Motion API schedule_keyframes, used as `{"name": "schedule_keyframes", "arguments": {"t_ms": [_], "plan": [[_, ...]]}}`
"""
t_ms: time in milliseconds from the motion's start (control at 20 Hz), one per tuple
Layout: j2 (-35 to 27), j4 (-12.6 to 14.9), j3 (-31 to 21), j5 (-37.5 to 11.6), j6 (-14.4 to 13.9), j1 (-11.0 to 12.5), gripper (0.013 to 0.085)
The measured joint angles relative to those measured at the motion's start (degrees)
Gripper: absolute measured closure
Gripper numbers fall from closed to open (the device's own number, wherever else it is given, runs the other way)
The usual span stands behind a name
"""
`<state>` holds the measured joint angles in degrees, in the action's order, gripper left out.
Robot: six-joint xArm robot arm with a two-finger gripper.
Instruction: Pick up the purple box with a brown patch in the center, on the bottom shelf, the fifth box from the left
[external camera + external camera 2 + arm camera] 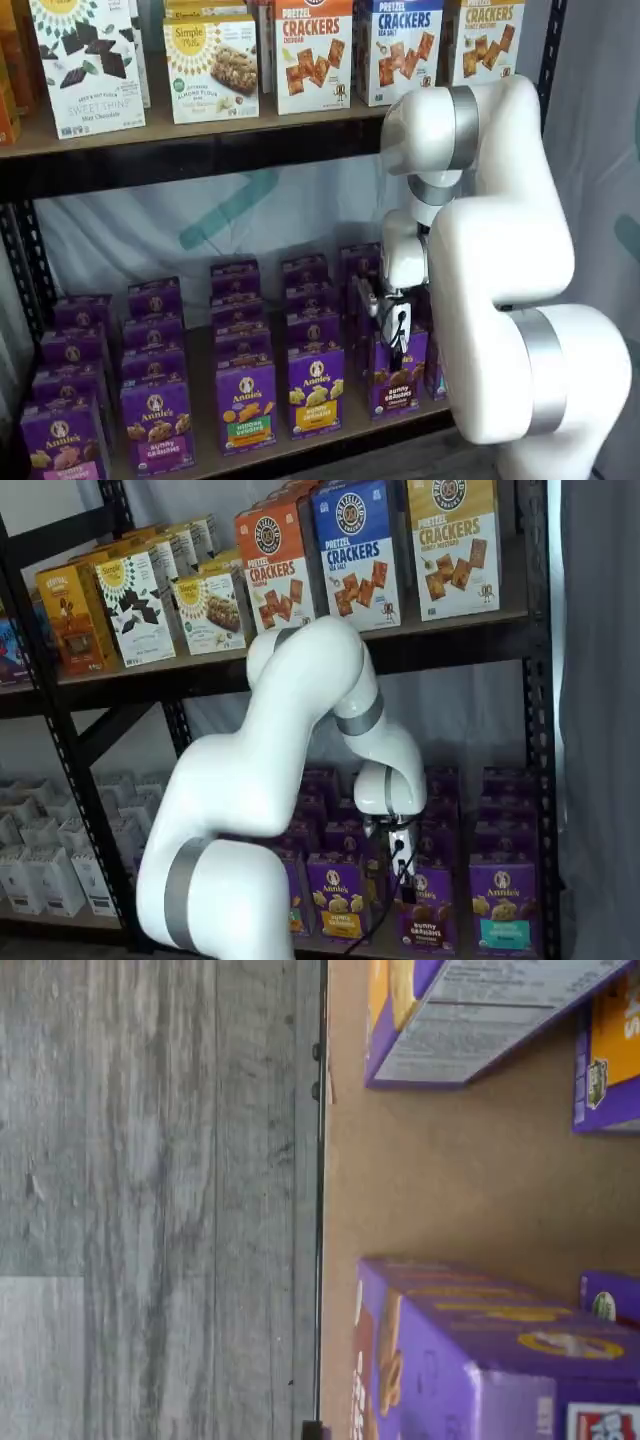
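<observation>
The purple box [397,378] stands at the front of the bottom shelf [330,438], with dark brown crackers across its middle; it shows in both shelf views [426,912]. My gripper [397,328] hangs straight down by it, black fingers down beside the carton, also seen in a shelf view [402,872]. The fingers show side-on, so neither a gap nor a grip can be made out. In the wrist view a purple carton [480,1360] with brown on its front face sits at the board's front edge; a dark fingertip just shows at the bottom edge.
Rows of purple cartons fill the bottom shelf; a yellow-banded one [316,392] stands just left of the box, a teal-banded one [501,908] to its right. Cracker boxes [313,55] line the upper board. The white arm [500,260] blocks the shelf's right side. Grey floor [150,1200] lies below.
</observation>
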<state>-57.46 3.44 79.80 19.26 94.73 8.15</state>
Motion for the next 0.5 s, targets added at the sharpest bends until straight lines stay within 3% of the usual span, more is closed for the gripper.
{"name": "schedule_keyframes", "arguments": {"t_ms": [450, 500], "plan": [[-0.5, -0.4, -0.4, -2.2, 0.3, -0.1, 0.037], [-0.5, -0.5, -0.3, -2.2, 0.4, -0.1, 0.041]]}}
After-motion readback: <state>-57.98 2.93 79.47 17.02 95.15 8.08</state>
